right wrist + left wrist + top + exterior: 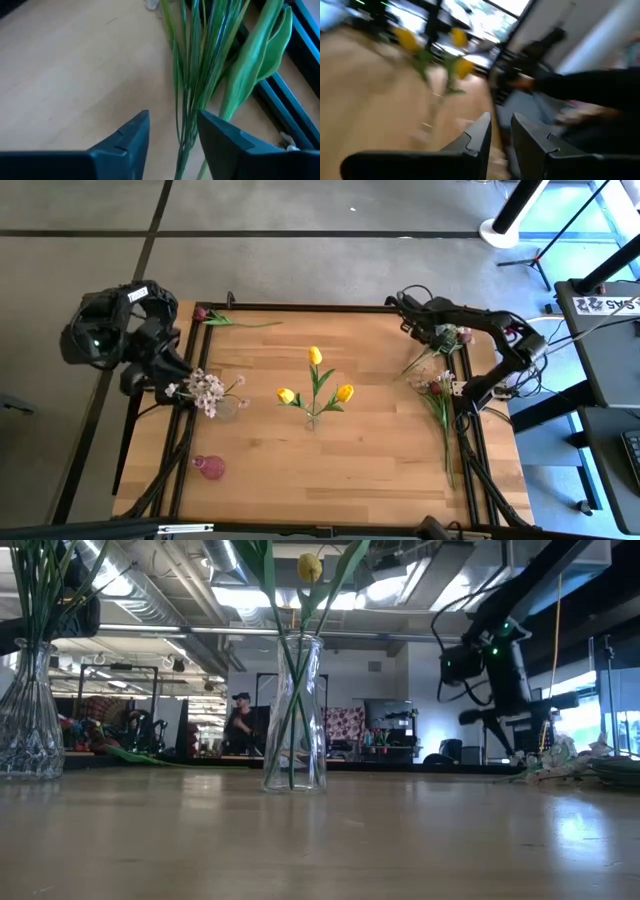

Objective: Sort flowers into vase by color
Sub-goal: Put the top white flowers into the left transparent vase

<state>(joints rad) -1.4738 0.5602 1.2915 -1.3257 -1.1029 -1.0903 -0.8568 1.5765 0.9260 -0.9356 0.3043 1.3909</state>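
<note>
Our right hand [172,145] sits low over the far right part of the bench [380,440], its two dark fingers [127,142] standing apart on either side of a bundle of thin green stems [192,75]. The stems run between the fingers, but the fingers do not yet press on them, so we judge the hand as parted and not yet grasping. In the high view the same hand [440,340] hovers over the loose pile of flowers [437,385] lying by the bench's right edge, small white-pink blossoms and a dark red bloom among long stems.

To do this pick well, we should close on one stem only, or on stems of one colour, since several lie bunched together here. We should grip low on the stem and lift straight up, so the neighbours slide free rather than drag along.

Farther left, the three yellow tulips [315,385] stand in a clear vase [294,715] at the bench's middle. A white-pink spray [207,390] fills a second vase [28,710] at the left, and a small pink vase [210,468] waits at the near left. One red flower [215,318] lies at the far left edge.

Our left hand [500,145] moves quickly beside the white-pink vase, fingers slightly apart, gripping nothing we can make out.
</note>
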